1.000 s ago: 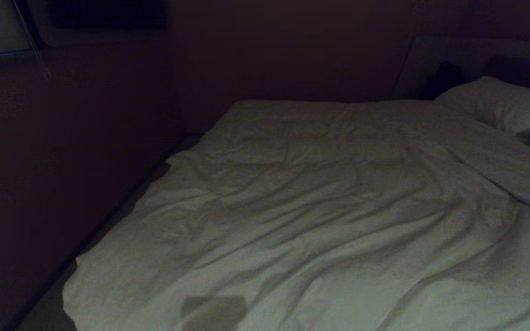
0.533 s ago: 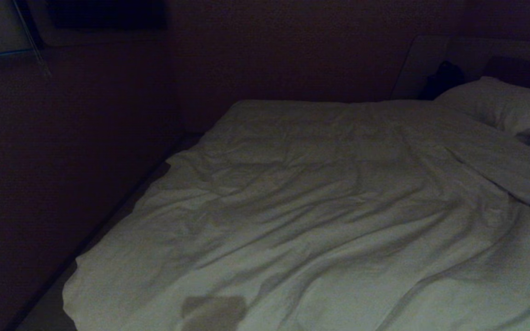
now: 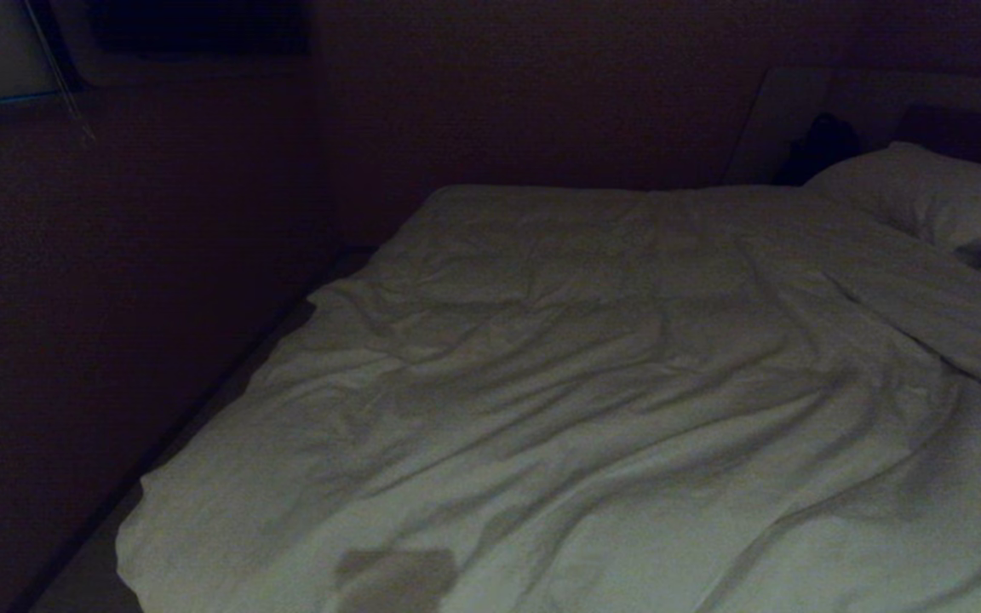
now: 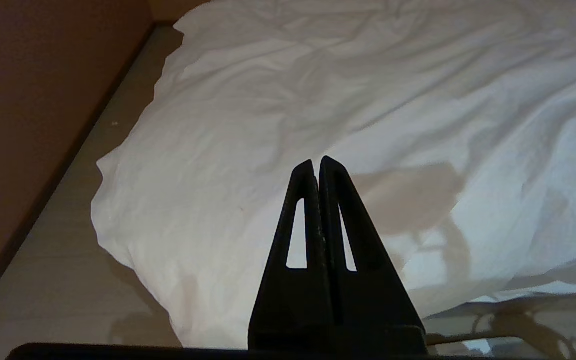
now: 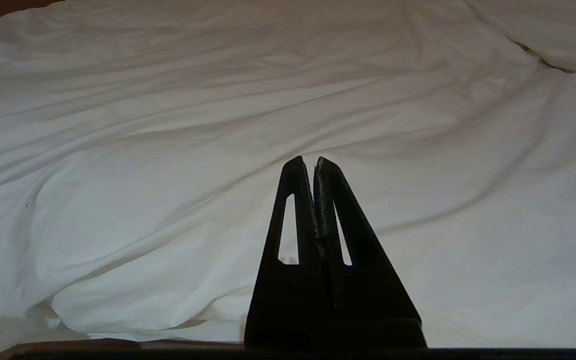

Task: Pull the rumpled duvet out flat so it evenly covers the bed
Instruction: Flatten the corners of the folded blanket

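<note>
Looking at the change: almost nothing moves across the head views. The soft folds on the big, puffy white quilted duvet look the same as a moment before, and so does its edge.

Duvet place: it lies spread over the wide low bed, from the foot end near the robot up toward the head end. Its near-left corner bulges at the bed's left edge, beside a pale strip of floor and a dark reddish-brown wall.

Top end: a folded-back band of the duvet runs across the bed just below a plump white pillow at the far-right corner.

Wrinkles: long, shallow creases run across the middle. No bare sheet shows on the part in view.

Left gripper: the black two-fingered left gripper has its 2 fingers pressed together with nothing between them. It hangs above the duvet's near-left corner and does not touch the cloth. Its shadow falls on the duvet.

Right gripper: the black two-fingered right gripper is closed tight as well, and empty. It sits over the near edge of the duvet, parked.

What it means: my guess is that the pulling is done. Both grippers have let go, the cloth keeps still, and the duvet looks close to even, with only small creases left.

Risk: hard to tell if the far side hangs evenly, as that edge is dark.
</note>
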Controlling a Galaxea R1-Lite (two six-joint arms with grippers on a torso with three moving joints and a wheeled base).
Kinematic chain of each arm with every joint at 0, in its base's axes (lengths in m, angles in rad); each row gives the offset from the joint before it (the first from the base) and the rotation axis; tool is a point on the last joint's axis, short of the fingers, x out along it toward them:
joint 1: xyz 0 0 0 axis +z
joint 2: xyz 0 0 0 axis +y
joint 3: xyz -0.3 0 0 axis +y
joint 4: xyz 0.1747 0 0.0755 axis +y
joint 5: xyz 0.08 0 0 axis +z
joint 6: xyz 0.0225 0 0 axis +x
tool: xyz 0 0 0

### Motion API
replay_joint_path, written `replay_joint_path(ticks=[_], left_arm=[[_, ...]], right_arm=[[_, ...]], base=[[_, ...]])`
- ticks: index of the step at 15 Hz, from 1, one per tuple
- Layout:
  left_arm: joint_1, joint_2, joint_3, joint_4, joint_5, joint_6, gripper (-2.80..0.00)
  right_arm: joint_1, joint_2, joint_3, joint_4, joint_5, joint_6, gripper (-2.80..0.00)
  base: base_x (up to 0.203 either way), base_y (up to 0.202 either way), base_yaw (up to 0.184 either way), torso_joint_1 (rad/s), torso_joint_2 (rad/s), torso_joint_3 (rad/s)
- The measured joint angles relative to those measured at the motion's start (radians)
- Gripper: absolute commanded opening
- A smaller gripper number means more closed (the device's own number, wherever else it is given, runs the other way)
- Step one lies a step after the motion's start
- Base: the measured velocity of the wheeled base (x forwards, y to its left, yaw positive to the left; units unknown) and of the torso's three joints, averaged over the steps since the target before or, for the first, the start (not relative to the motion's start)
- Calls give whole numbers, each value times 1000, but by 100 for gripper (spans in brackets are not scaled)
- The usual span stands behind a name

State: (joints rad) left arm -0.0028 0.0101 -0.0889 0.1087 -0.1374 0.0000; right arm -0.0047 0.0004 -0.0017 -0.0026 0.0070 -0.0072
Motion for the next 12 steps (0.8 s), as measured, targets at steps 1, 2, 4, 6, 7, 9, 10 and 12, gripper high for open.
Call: replay_joint_path(ticks=[1, 2, 4, 6, 7, 9, 10, 12], left_arm=[[0, -4, 0, 0, 0, -8, -280], [0, -7, 0, 0, -1, -22, -280], [0, -8, 0, 1, -2, -57, -280], [0, -8, -1, 2, -3, -91, -280], [0, -9, -1, 4, -3, -111, -280], [0, -9, -1, 5, -3, -144, -280], [0, -9, -1, 5, -2, -155, -280], [0, -9, -1, 0, 9, -148, -280]], right_arm=[[0, 0, 0, 0, 0, 0, -280], [0, 0, 0, 0, 0, 0, -280], [0, 0, 0, 0, 0, 0, -280], [0, 0, 0, 0, 0, 0, -280], [0, 0, 0, 0, 0, 0, -280], [0, 0, 0, 0, 0, 0, -280], [0, 0, 0, 0, 1, 0, -280], [0, 0, 0, 0, 0, 0, -280]], base=[[0, 0, 0, 0, 0, 0], [0, 0, 0, 0, 0, 0], [0, 0, 0, 0, 0, 0], [0, 0, 0, 0, 0, 0], [0, 0, 0, 0, 0, 0], [0, 0, 0, 0, 0, 0], [0, 0, 0, 0, 0, 0], [0, 0, 0, 0, 0, 0]])
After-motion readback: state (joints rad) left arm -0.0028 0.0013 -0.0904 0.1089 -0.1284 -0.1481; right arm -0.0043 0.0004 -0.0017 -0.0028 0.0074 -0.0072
